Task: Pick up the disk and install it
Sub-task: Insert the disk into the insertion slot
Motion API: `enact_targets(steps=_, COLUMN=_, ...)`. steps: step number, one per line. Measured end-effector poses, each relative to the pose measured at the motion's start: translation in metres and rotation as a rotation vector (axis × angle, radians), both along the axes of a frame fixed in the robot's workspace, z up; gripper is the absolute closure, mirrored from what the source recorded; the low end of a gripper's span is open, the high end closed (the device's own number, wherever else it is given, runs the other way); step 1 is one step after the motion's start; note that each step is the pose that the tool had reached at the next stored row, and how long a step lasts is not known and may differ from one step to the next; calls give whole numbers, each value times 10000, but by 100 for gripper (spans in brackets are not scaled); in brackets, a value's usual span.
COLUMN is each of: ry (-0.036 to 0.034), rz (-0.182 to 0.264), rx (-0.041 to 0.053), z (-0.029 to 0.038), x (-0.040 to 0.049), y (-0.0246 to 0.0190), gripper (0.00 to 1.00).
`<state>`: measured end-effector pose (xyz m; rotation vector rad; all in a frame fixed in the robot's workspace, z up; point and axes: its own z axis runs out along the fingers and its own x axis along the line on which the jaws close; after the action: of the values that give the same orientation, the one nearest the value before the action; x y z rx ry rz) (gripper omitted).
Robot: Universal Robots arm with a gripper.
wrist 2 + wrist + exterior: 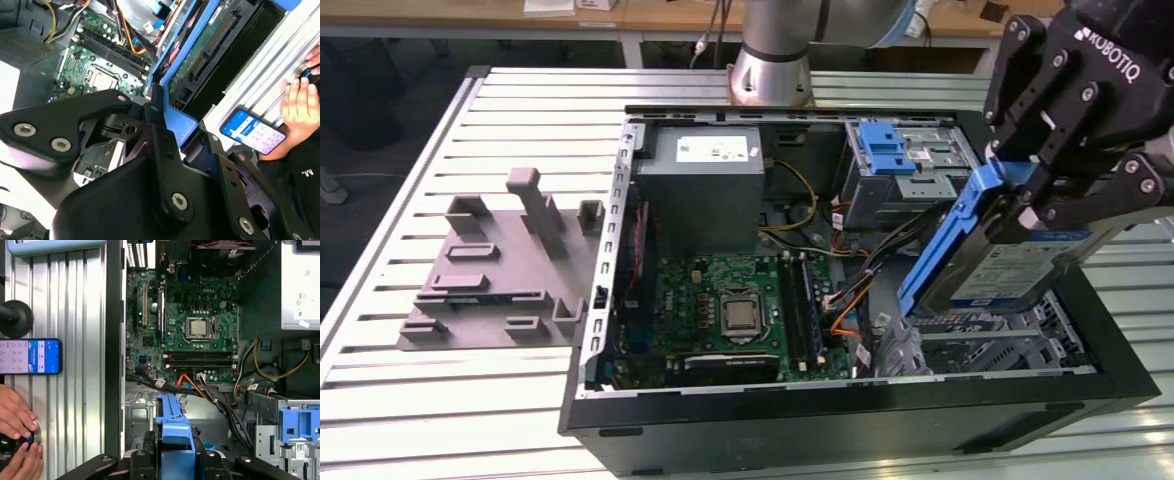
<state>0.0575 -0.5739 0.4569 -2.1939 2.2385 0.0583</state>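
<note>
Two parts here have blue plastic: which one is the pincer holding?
The disk, tilted above the case on the exterior view's right, clamped in the pincer. The cage with the blue latch sits fixed inside the case, untouched.

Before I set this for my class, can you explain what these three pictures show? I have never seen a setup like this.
A robot arm is working over an open black computer case on a ribbed metal table. One picture is taken from a camera off the arm; the other two ride near the wrist and look down into the case. The black gripper is shut on the disk, a flat silver-grey hard drive in a blue plastic frame, held tilted above the case. Inside lie a green circuit board and a grey boxy power supply. In both wrist views, a person's hand rests on a control beside a phone.
</note>
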Motion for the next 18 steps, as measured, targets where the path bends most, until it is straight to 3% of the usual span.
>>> enact_targets(steps=6, ry=0, rz=0, rx=0, z=-73, x=172, y=-1, gripper=64)
enact_targets(steps=18, ry=-1, rz=142, rx=12, z=-155, x=181, y=-21, gripper=64)
